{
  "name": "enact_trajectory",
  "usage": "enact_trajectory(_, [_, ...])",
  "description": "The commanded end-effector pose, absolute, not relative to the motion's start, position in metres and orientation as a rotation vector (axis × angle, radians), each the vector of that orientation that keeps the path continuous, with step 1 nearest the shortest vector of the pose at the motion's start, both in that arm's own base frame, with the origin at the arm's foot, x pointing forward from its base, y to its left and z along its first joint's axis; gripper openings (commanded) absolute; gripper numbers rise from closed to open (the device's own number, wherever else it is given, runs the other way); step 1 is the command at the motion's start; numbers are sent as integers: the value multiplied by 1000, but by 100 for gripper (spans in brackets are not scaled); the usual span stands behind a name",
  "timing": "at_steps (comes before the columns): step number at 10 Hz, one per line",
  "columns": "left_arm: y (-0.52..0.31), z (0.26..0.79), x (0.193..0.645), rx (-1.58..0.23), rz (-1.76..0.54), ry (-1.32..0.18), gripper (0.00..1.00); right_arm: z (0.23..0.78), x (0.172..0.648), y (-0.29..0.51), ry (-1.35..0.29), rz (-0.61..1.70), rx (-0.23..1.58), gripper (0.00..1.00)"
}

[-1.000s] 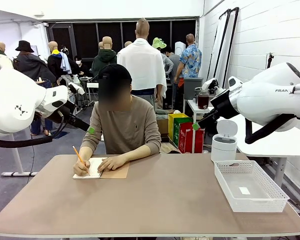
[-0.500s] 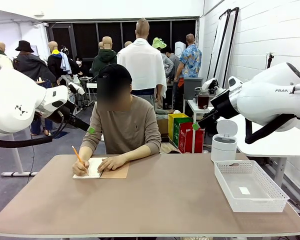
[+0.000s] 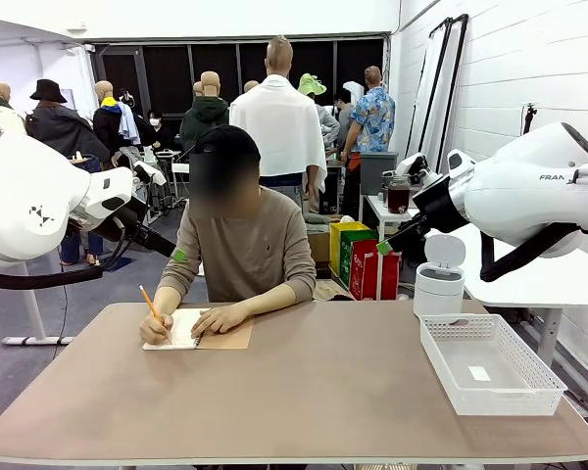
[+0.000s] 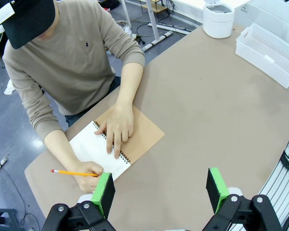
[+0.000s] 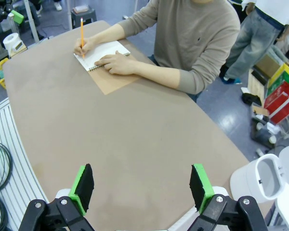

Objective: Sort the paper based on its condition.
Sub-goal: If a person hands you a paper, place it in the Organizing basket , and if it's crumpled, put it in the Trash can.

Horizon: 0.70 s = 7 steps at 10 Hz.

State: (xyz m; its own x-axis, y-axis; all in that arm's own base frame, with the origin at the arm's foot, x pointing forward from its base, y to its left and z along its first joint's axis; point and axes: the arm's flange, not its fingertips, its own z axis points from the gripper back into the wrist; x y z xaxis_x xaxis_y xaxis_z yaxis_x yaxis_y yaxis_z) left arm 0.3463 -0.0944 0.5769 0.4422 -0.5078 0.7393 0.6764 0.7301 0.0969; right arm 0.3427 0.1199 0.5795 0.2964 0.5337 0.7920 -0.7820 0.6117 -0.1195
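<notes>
Sorting not begun. Paper (image 4: 92, 150): open white page in notebook (image 4: 143, 137), by far edge of tabletop (image 3: 314, 392), left of middle. Person's hand (image 4: 116, 129) holds it flat; other hand writes with pencil (image 4: 72, 173). No sheet out of notebook yet, so all sorting left. Basket (image 3: 505, 401) at right edge, toward near corner. Left pincer (image 4: 160, 191) spread, holding nothing, above tabletop; right pincer (image 5: 141, 186) likewise. Tabletop plain brown, matte. Room: busy workshop, grey floor, white bin (image 3: 439, 284) on tabletop at far-right corner.

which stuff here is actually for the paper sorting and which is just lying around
Likely for the job: white page being written on, basket, white bin.
Just about: pencil, brown notebook cover, coloured bags.
</notes>
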Motion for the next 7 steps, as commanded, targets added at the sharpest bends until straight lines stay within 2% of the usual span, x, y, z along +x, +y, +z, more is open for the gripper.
enact_trajectory(1, [-94, 577, 345, -235, -755, -830, 100, 579, 343, 119, -910, 896, 318, 100])
enact_trajectory(7, [-94, 577, 345, -235, -755, -830, 100, 579, 343, 119, -910, 896, 318, 100])
